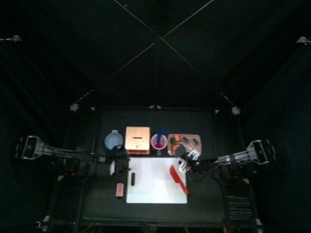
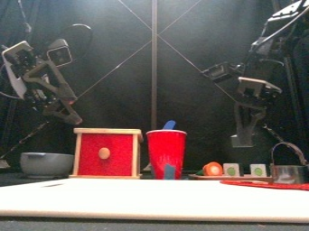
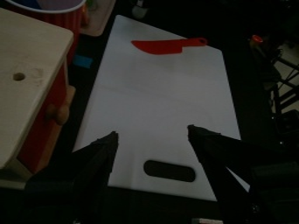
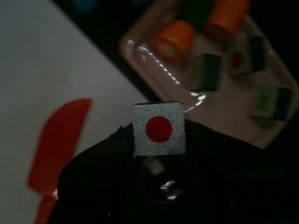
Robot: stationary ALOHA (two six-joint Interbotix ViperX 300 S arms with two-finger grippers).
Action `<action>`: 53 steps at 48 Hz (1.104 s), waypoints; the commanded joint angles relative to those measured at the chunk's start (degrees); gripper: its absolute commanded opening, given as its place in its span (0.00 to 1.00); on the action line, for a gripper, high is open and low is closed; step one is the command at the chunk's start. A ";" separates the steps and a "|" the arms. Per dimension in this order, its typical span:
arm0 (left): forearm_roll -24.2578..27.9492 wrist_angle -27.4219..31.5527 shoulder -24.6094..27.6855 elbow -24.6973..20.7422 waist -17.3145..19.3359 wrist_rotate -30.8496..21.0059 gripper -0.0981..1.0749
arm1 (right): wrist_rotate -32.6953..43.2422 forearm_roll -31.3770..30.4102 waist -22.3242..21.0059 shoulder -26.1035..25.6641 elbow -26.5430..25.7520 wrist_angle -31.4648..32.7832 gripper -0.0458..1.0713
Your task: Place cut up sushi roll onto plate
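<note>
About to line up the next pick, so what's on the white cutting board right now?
Only the red knife shows on the white cutting board, near its far end. The left claw hangs open above the handle slot. The board's near edge is in view, with nothing on it.

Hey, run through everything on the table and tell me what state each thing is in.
Left fingers: open, empty, above the white board.
Right fingers: appear closed on one sushi piece.
Other sushi pieces: resting on the pale pink plate.
Red knife: lying flat on the board.
Red cup: upright.
Wooden box: upright.
</note>
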 commanded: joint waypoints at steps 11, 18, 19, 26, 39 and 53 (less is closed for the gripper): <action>-0.09 -0.18 0.00 -0.70 0.18 0.09 0.91 | 0.26 0.44 -14.41 -4.04 9.84 -16.79 0.75; -0.09 -0.26 0.00 -0.70 0.18 0.09 0.91 | 0.00 0.00 -16.96 -3.87 10.90 -22.32 0.76; -0.09 -0.18 0.00 -0.70 0.18 0.09 0.92 | 0.09 -0.62 -17.05 -3.87 10.81 -22.76 0.77; -0.09 -0.18 0.00 -0.70 0.18 0.00 0.91 | 0.35 -1.49 -17.05 -3.87 10.90 -23.12 0.91; -0.09 -0.18 0.00 -0.62 0.18 0.00 0.91 | 0.18 0.88 -14.68 -6.59 9.76 -23.20 0.97; 0.09 -0.35 -0.09 -1.76 0.18 0.18 0.91 | 0.09 -5.36 -1.41 -14.59 8.70 -29.62 0.97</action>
